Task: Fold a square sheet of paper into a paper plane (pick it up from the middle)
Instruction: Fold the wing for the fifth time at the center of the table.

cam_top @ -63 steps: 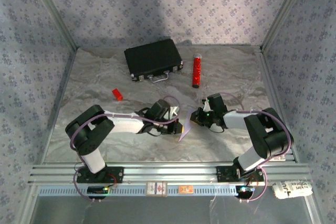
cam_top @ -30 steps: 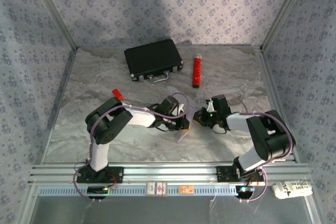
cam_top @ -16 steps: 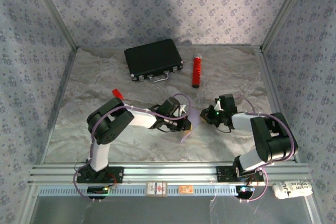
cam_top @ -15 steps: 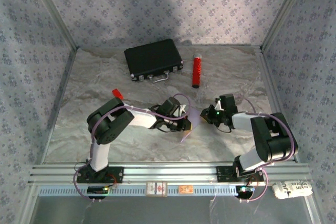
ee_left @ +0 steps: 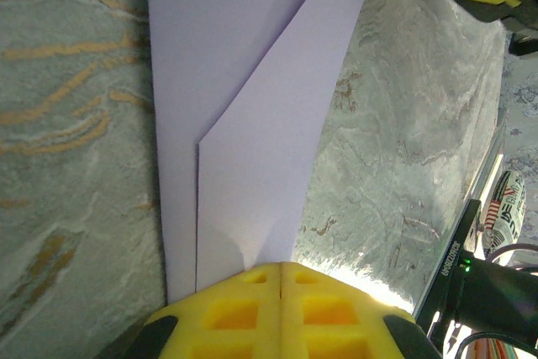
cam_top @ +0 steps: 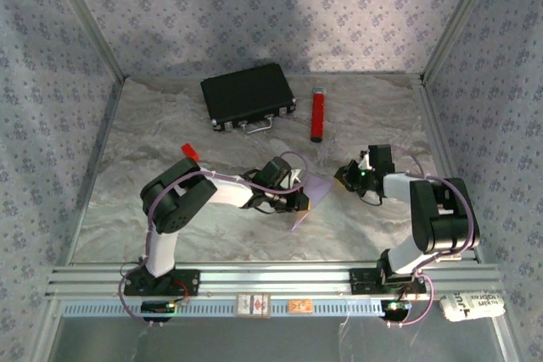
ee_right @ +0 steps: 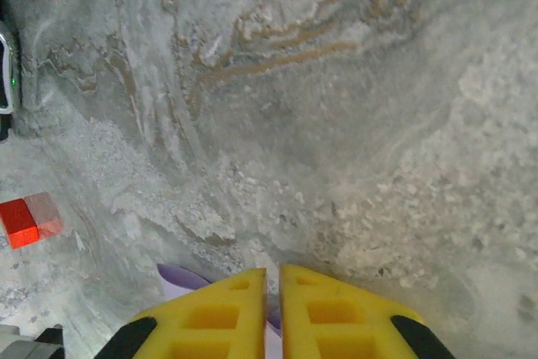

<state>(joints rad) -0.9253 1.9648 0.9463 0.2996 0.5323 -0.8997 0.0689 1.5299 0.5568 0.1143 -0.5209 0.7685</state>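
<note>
The square sheet of paper (cam_top: 316, 184), pale lilac and creased with a slanted fold, lies low over the table between my two grippers. One narrow end of it trails toward the front. My left gripper (cam_top: 299, 201) is shut on it. In the left wrist view the sheet (ee_left: 252, 124) runs out from the closed yellow fingertips (ee_left: 280, 268). My right gripper (cam_top: 342, 177) sits at the sheet's right edge with its jaws nearly together. In the right wrist view a lilac edge (ee_right: 179, 278) shows beside and in the slit between its fingertips (ee_right: 272, 273).
A black case (cam_top: 246, 95) and a red cylinder (cam_top: 317, 116) lie at the back of the table. A small red block (cam_top: 189, 153) lies just behind the left arm. The enclosure's walls and a metal rail (cam_top: 254, 277) bound the table.
My right gripper has moved right and slightly back. The left gripper has stayed in place, still shut on the paper.
</note>
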